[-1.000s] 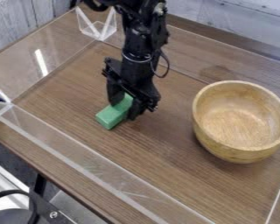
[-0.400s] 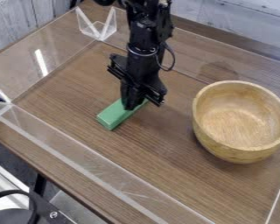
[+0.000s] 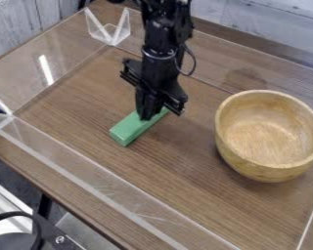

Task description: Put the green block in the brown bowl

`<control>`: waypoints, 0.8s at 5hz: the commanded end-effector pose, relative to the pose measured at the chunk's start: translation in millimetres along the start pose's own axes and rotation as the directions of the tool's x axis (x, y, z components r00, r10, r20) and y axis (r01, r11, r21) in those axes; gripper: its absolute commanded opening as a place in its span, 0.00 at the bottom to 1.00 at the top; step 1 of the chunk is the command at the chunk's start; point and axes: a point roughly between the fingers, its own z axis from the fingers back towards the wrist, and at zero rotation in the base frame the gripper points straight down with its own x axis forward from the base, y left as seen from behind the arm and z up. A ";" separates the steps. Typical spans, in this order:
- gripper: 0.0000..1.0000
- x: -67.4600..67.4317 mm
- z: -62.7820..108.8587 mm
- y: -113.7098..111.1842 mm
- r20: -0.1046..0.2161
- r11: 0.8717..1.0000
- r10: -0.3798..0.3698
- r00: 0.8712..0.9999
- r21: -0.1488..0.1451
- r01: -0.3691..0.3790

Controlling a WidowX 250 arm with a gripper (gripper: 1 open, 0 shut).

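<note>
The green block [image 3: 130, 129] lies on the wooden table, left of the brown bowl [image 3: 257, 166]. Its far end sits under the fingers of my gripper [image 3: 153, 107], which points straight down and is shut on nothing. The block's near end still looks low by the table surface; I cannot tell if it touches. The bowl stands upright to the right with nothing inside, about a hand's width from the gripper.
Clear acrylic walls [image 3: 67, 166] border the wooden table [image 3: 81, 93] along the front and left. A clear plastic stand [image 3: 110, 29] sits at the back, behind the arm. A dark cable hangs below the table's front edge.
The jaws, apart around the block's far end a second ago, have closed above it. The arm stands slightly more upright; the bowl has not moved.
</note>
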 end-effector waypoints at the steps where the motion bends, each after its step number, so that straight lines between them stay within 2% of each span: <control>1: 0.00 9.5 26.9 5.4 0.061 1.000 -0.017 0.998 -0.013 0.018; 3: 0.00 8.3 54.2 13.1 0.089 1.000 -0.021 0.996 -0.014 0.022; 4: 1.00 15.0 60.3 12.9 0.073 0.997 0.071 0.995 -0.037 -0.068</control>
